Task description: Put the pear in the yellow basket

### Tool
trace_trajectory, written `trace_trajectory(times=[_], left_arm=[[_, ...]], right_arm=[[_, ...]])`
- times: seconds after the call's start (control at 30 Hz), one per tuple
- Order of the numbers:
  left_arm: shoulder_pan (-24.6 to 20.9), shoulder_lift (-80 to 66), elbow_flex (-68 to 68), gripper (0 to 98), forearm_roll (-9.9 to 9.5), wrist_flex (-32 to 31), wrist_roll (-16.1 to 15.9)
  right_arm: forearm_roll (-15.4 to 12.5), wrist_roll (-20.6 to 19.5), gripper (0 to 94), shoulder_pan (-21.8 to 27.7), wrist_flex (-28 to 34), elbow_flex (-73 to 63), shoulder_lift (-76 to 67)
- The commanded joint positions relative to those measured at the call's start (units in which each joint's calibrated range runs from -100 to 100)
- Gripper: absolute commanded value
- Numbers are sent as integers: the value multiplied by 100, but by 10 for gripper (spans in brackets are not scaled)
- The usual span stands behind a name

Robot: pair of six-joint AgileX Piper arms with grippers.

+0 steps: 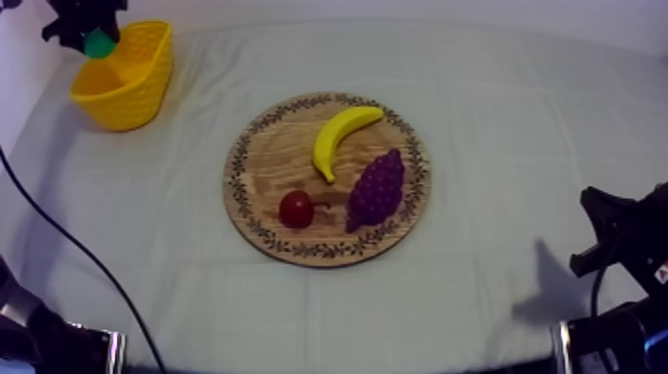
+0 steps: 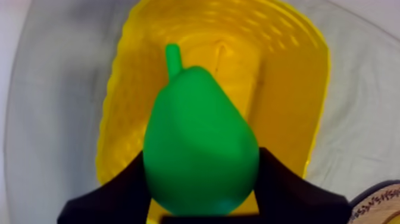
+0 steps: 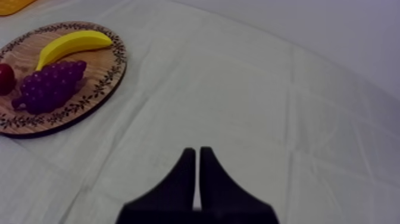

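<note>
Pear (image 2: 199,149) is clamped in left tool (image 2: 202,176), over the mouth of the yellow basket (image 2: 286,89). Two black fingers (image 2: 122,193) are spread about as wide as the pear's fat end, one pressed on each side of it. Stem points away from the tool, out over the basket's inside. Pear touches only the fingers; can't tell whether its bottom is below rim level. From the top view the pear sits at the basket's far rim, with the left arm coming in at the upper left.

Right tool (image 3: 198,156) has its fingers together in a narrow wedge, gripping nothing. It is low at the right side of the tabletop (image 1: 497,119), above bare cloth and well apart from the wooden board (image 1: 268,149).

Basket stands at the far left corner of the tabletop, close to the cloth's edge on its left and far sides. Its outer wall faces the middle of the tabletop.

Board lies mid-tabletop. On it are a banana (image 1: 343,134) toward the far side, grapes (image 1: 376,189) just beside the banana's near end, and a small red fruit (image 1: 296,209) near the front rim, a little apart from the grapes. Left part of the board is bare wood.

A strip of bare cloth runs between basket and board. A wider stretch of bare cloth lies between the board and the right arm, and more in front of the board.
</note>
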Motion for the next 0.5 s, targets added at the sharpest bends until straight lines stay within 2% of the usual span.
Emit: trace_trajectory(times=[0.0, 0.27, 0.47], left_arm=[[-6, 148, -56, 367, 19, -23, 0], [-22, 478, -146, 419, -11, -95, 108], [-25, 484, -119, 559, -6, -129, 162]], right_arm=[[-1, -1, 4, -1, 2, -5, -4], [-1, -1, 4, -1, 2, -5, -4], [-1, -1, 4, -1, 2, -5, -4]])
